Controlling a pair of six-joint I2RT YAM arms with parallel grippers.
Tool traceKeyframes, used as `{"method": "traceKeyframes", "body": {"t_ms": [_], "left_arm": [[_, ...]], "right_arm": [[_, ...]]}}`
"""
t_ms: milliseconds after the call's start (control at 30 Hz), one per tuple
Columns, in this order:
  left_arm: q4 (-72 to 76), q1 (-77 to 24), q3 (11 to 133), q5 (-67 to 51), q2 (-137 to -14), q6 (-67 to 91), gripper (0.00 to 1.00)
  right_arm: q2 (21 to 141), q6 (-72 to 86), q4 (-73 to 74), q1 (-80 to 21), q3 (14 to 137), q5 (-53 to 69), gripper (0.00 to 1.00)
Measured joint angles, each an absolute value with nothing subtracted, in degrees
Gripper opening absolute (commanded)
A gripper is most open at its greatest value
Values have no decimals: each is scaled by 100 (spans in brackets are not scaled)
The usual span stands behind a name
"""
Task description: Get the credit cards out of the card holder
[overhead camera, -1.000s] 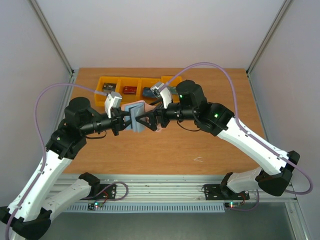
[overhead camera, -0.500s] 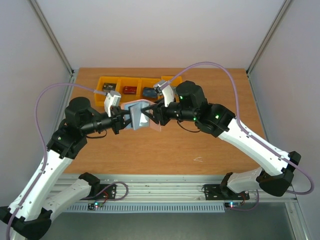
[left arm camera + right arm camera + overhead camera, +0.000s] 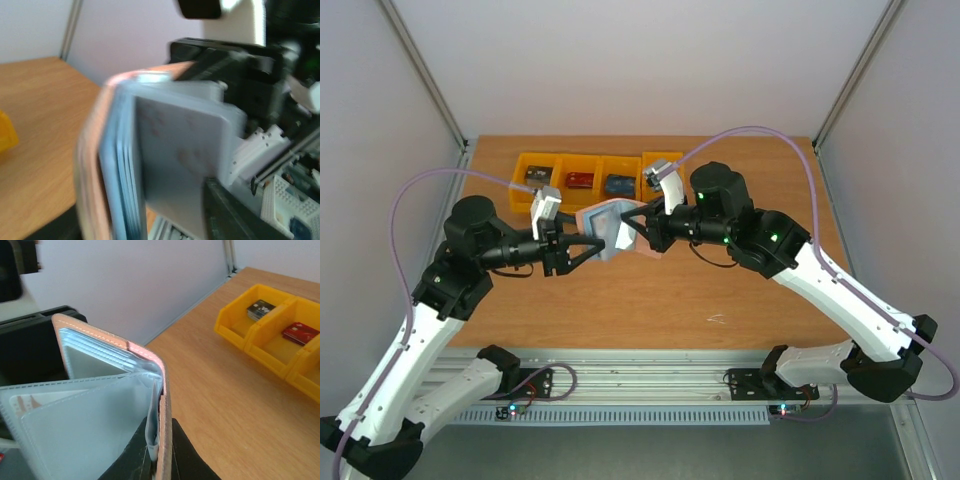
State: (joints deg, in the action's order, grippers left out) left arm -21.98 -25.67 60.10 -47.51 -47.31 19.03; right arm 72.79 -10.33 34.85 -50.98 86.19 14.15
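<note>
The card holder hangs open above the table between the two arms, pink outside, blue-grey sleeves inside. My right gripper is shut on its pink edge and one sleeve; from above this gripper sits at the holder's right side. A pale credit card with reddish marks shows inside a sleeve. My left gripper is open just left of and below the holder. In the left wrist view the card holder is blurred and fills the space ahead of the left gripper; whether its fingers touch it is unclear.
A row of orange bins stands at the back of the table, also seen as bins in the right wrist view. They hold a dark card, a red card and a blue one. The wooden table lies below.
My left gripper has let go of the holder and opened. The right gripper has shut on the holder's edge and shifted slightly right with it.
</note>
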Motion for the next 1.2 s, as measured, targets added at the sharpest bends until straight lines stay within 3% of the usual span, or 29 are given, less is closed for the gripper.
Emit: {"method": "traceKeyframes", "body": {"t_ms": [133, 233, 433, 900, 1000, 1033, 1100, 1167, 1200], "left_arm": [[-2217, -2543, 6029, -5113, -4633, 1699, 78], [-2248, -2530, 6036, -5236, -4604, 1555, 77], [-2322, -2530, 6042, -5153, -4604, 1374, 46], [-2425, -2510, 6053, -4480, -4604, 1275, 25], [-2386, -2510, 6029, -4497, -4602, 1293, 2], [-2370, -2510, 6010, -4556, -4598, 1323, 1], [-2290, -2515, 5975, -4648, -4576, 1374, 0], [-2270, -2510, 5961, -4659, -4563, 1402, 0], [-2311, -2510, 5961, -4602, -4556, 1389, 0]], "right_arm": [[7172, -1096, 3710, -5022, 8615, 1420, 1], [7153, -1135, 3800, -5017, 8617, 1452, 1], [7153, -1164, 3922, -5013, 8617, 1608, 1], [7148, -1205, 3887, -5013, 8617, 2290, 1], [7148, -1208, 3844, -5013, 8619, 2458, 1], [7148, -1210, 3839, -5013, 8619, 2480, 1], [7150, -1229, 3837, -4998, 8617, 2495, 11], [7148, -1260, 3822, -4995, 8617, 2447, 37], [7146, -1269, 3815, -5000, 8619, 2355, 41]]}}
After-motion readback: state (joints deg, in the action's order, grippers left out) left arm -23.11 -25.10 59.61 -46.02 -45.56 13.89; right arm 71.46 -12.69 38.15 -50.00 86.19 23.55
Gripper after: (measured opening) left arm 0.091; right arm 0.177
